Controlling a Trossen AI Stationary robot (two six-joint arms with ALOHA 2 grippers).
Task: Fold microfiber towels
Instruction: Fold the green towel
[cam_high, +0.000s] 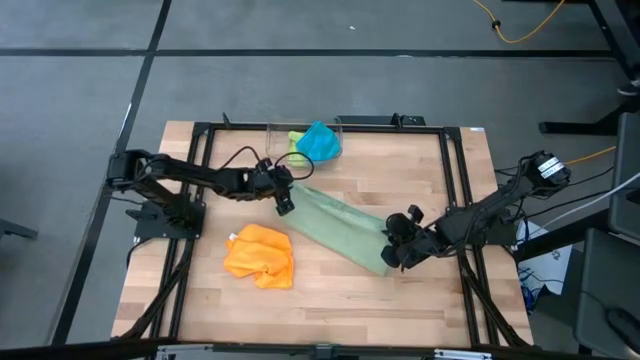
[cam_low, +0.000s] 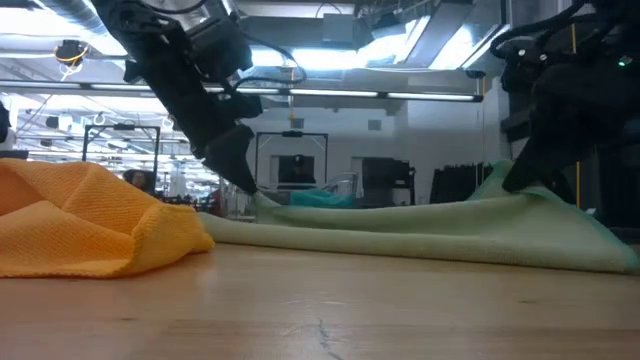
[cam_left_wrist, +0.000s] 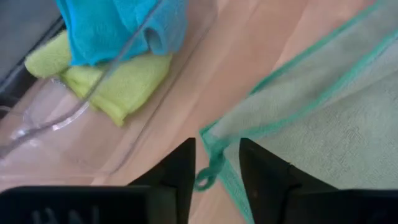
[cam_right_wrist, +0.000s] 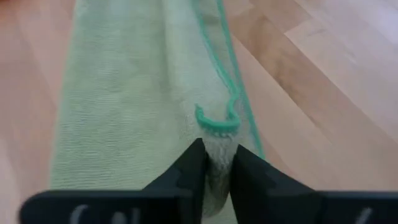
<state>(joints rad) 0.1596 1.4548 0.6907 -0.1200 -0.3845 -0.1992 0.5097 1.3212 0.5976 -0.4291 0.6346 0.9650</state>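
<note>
The left tool (cam_high: 285, 200) sits at the far-left end of the pale sage green towel (cam_high: 345, 230), its fingers (cam_left_wrist: 177, 177) parted, with the towel's teal-stitched corner and hanging loop lying in the gap between them rather than squeezed. The right tool (cam_high: 397, 250) is at the towel's opposite end, toward the desk's right edge, its narrow-set fingers (cam_right_wrist: 189, 168) pinching a raised fold of the cloth. Between the two tools the sage towel stretches as a long folded band running diagonally across the middle of the desk (cam_high: 420, 300), flat along its length and lifted slightly at the right end. Beyond the left tool, at the desk's far edge, a clear plastic bin (cam_high: 280, 135) holds the teal blue towel (cam_high: 320, 142) on top of the lime green towel (cam_high: 296, 152). The orange towel (cam_high: 260, 256) lies crumpled near the desk's left side, well apart from the sage band. Bare wood runs along the near edge and in the far-right corner.
</note>
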